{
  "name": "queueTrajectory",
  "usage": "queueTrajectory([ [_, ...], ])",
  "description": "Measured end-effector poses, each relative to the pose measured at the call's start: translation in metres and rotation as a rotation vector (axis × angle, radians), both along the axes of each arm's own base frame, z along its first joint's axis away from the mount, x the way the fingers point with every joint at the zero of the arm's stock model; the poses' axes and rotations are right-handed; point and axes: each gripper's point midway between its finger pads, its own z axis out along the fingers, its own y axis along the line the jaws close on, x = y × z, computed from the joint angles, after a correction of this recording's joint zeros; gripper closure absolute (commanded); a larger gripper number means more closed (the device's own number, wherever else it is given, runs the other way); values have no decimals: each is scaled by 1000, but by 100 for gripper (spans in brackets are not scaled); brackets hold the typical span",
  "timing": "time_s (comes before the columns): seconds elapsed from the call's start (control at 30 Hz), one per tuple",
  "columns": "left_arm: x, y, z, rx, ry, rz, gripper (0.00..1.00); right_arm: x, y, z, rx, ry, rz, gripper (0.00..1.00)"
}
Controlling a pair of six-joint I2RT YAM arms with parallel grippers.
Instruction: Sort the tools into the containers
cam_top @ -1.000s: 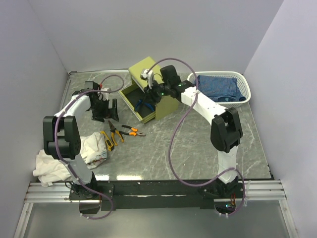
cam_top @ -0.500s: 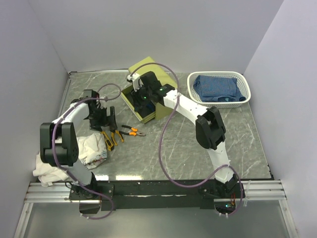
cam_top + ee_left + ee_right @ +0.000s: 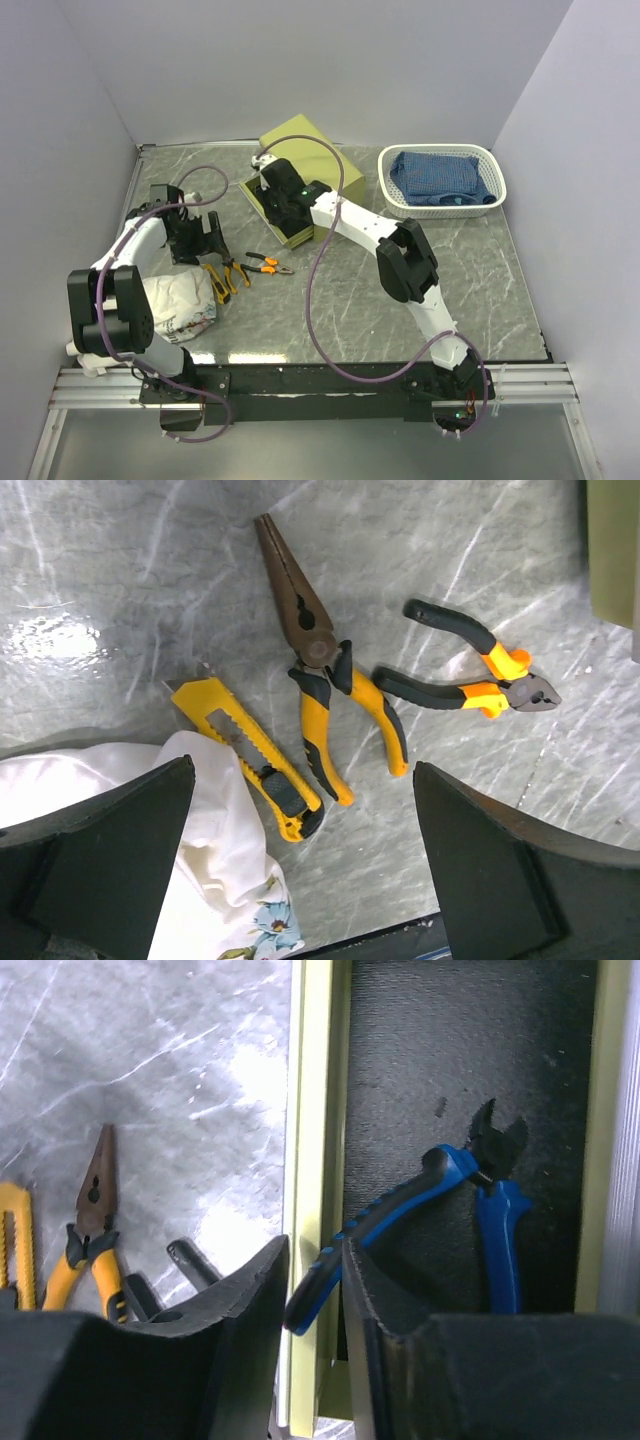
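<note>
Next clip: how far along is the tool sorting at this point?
Done: one tool, the blue pliers, lies in the open drawer. In hand: nothing held. The right hand sits at the drawer's front rim, fingers nearly together; the left hand hovers open above the table. Left: the yellow knife, the yellow-handled pliers and the orange-handled pliers lie on the table beside a white cloth.
</note>
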Motion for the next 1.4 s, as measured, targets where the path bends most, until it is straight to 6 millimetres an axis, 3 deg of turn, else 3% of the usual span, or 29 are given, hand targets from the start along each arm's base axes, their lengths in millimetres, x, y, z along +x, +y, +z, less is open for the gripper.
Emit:
queueTrajectory([
  [0.23, 2, -2, 3, -31, -11, 15, 4, 1, -4, -2, -1, 13, -66, 67],
  [0.4, 5, -3, 5, -48, -22, 20, 3, -2, -7, -9, 2, 43, -99, 58],
  [0.5, 7, -4, 6, -56, -28, 20, 3, -7, -10, -18, -8, 69, -109, 59],
  [0.63, 7, -5, 6, -69, -26, 29, 3, -10, -11, -22, -9, 86, -117, 75],
  [0.83, 6, -7, 8, -78, -33, 30, 4, -11, -10, -20, 4, 88, -130, 79],
  [1.0, 2, -9, 7, -95, -33, 29, 4, -10, -10, -19, -20, 48, -108, 93],
  [1.23, 3, -11, 8, -103, -40, 26, 4, -8, -9, -17, -50, 7, -64, 91],
  [1.4, -1, -11, 2, -104, -28, 28, 3, -6, -9, -16, -66, -8, -47, 80],
])
